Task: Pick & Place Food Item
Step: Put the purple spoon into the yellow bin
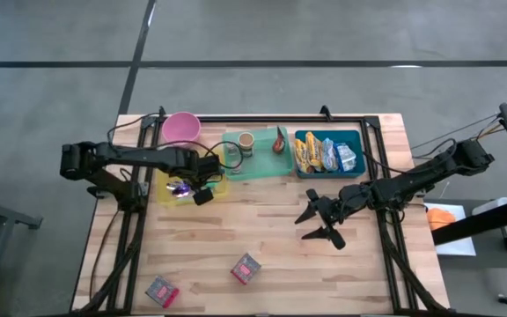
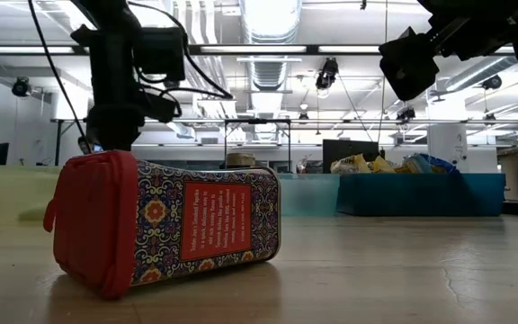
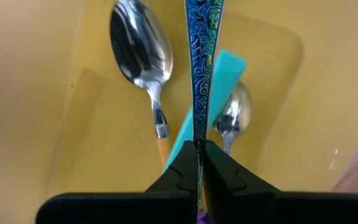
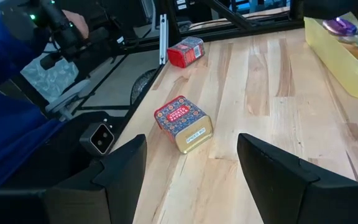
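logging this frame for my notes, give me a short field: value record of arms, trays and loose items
left gripper: shut on blue patterned utensil handle, over the yellow tray
yellow tray contents: two spoons, a teal piece
right gripper: open, empty, above bare tabletop
green tray: holds a cup
blue bin: snack packets
pink bowl: at the back edge, beside the yellow tray
loose items: two small tins near the front edge
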{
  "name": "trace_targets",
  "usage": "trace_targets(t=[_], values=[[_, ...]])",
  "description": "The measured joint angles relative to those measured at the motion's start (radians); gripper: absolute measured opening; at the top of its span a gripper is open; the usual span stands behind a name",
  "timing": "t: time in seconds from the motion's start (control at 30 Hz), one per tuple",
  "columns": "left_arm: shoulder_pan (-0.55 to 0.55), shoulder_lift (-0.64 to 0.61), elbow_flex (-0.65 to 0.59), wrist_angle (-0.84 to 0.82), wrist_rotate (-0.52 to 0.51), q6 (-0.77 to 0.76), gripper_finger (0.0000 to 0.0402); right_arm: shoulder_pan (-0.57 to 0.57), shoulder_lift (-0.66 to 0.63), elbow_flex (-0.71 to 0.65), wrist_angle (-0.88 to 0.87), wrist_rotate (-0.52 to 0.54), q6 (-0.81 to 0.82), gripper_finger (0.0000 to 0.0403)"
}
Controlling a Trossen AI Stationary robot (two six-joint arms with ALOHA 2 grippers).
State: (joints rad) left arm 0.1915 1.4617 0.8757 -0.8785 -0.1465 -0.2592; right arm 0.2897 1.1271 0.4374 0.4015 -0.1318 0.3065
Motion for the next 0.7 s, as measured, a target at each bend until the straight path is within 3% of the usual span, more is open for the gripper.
trace_targets(t=[0.7], values=[[0.0, 0.081, 0.0, 0.007, 0.006, -0.005, 0.0024, 0.0, 0.0, 0.0, 0.0, 0.0, 0.008, 0.0249]])
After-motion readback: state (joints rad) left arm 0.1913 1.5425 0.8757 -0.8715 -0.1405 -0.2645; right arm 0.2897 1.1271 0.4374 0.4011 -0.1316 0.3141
